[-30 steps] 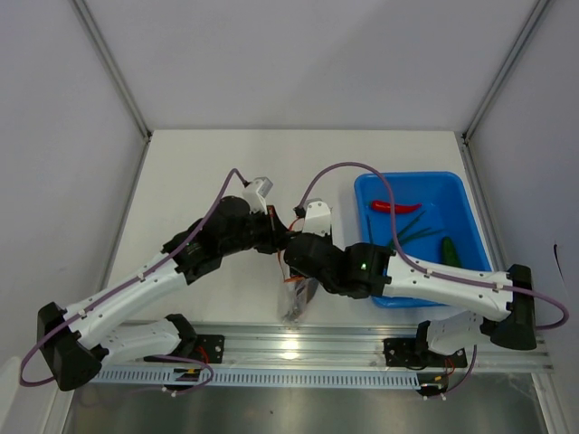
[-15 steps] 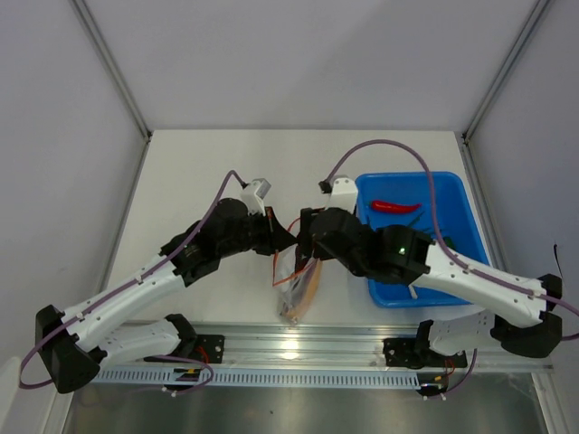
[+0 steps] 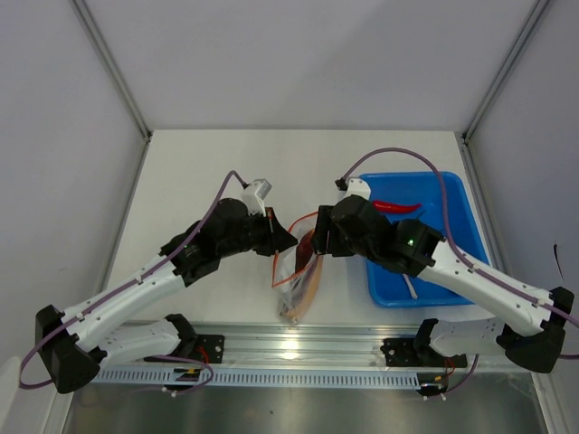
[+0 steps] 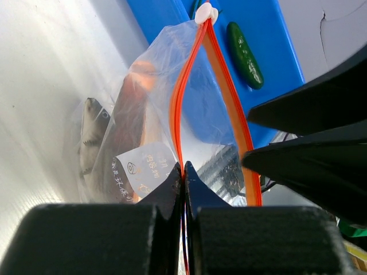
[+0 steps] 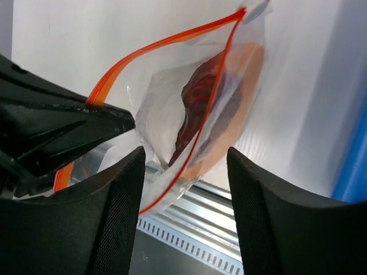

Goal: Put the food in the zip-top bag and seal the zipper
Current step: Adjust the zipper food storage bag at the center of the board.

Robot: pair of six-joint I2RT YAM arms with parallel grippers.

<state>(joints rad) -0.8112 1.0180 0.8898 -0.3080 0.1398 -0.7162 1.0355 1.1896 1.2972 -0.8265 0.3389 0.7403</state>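
The zip-top bag (image 3: pixel 297 282) hangs near the table's front edge with its mouth open. My left gripper (image 3: pixel 277 239) (image 4: pixel 183 169) is shut on one side of the orange-red zipper (image 4: pixel 176 97) (image 5: pixel 150 54). Inside the bag lies the dark red sausage in its yellow bun (image 5: pixel 198 106) (image 4: pixel 129 112). My right gripper (image 3: pixel 320 240) (image 5: pixel 182 182) stands open just right of the bag's mouth, holding nothing; the bag's lower edge shows between its fingers. A red chili (image 3: pixel 395 206) and a dark green cucumber (image 4: pixel 245 55) lie in the blue tray (image 3: pixel 452 194).
The blue tray (image 4: pixel 281 34) sits right of the bag, partly under my right arm. An aluminium rail (image 3: pixel 362 348) runs along the near table edge below the bag. White walls and frame posts bound the table at the back and sides.
My right gripper has drawn back up and to the right, off the bag, and opened. The sausage in its bun now lies inside the bag. The left gripper still holds the zipper.
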